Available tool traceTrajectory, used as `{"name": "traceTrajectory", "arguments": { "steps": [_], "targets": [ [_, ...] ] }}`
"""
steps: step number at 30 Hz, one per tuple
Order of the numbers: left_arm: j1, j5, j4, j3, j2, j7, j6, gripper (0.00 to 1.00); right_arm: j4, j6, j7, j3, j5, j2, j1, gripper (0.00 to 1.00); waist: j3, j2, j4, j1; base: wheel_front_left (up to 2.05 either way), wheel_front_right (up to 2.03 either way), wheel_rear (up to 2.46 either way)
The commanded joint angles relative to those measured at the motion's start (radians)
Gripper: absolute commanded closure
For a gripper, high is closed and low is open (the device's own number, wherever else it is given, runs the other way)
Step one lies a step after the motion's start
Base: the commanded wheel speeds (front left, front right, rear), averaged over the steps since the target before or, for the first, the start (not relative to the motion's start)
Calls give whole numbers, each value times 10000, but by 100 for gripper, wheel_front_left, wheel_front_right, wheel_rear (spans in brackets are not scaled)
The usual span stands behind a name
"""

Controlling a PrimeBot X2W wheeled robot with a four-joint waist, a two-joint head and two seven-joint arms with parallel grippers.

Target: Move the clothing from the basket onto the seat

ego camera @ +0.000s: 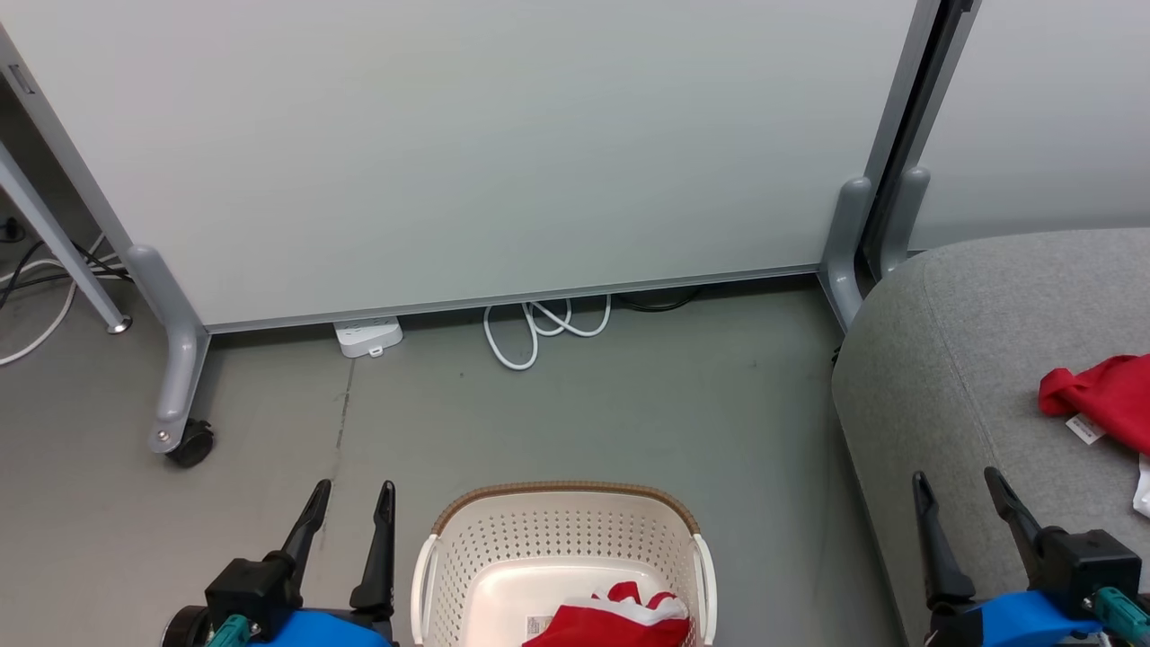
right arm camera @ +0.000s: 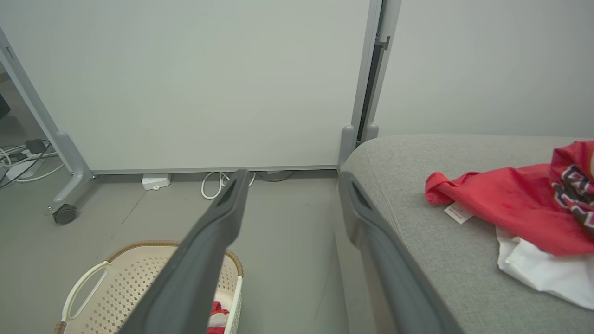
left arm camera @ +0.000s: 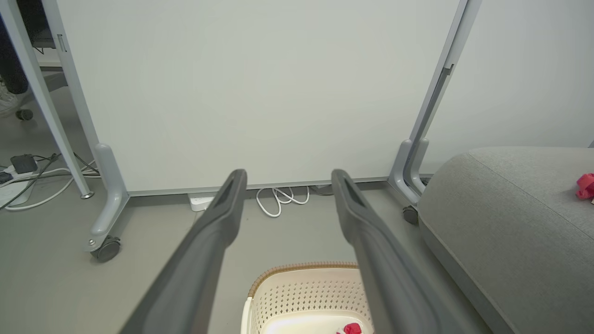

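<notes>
Clothing [ego camera: 614, 624] in basket [ego camera: 557, 537], more on seat [ego camera: 961, 377]

- The left gripper [ego camera: 353, 492] sits at the lower left of the head view, its two long dark fingers [ego camera: 302, 530] pointing up the view and spread well apart.
- The right gripper [ego camera: 954, 481] sits at the lower right, its fingers also pointing up and just as widely parted.
- Behind each gripper, a black mount [ego camera: 1083, 557] joins a blue wrist section [ego camera: 1024, 620] carrying a teal fitting [ego camera: 1119, 611].
- In both wrist views, the fingers rise from the bottom edge and stand wide apart.
</notes>
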Motion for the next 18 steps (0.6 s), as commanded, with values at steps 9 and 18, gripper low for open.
{"name": "traceTrajectory", "arguments": {
  "steps": [9, 18],
  "targets": [
    [-285, 6, -99, -200, 3, -31, -19, 0, -195, -10, -70, 282, -9, 15, -713, 0, 861, 0, -447, 0, 0, 0, 0],
    [-1824, 244, 886, -1374, 1, -32, -88, 0, -450, -10, -243, 751, 179, -428, -2365, 0, 3259, 0, -1266, 0, 0, 0, 0]
  ]
}}
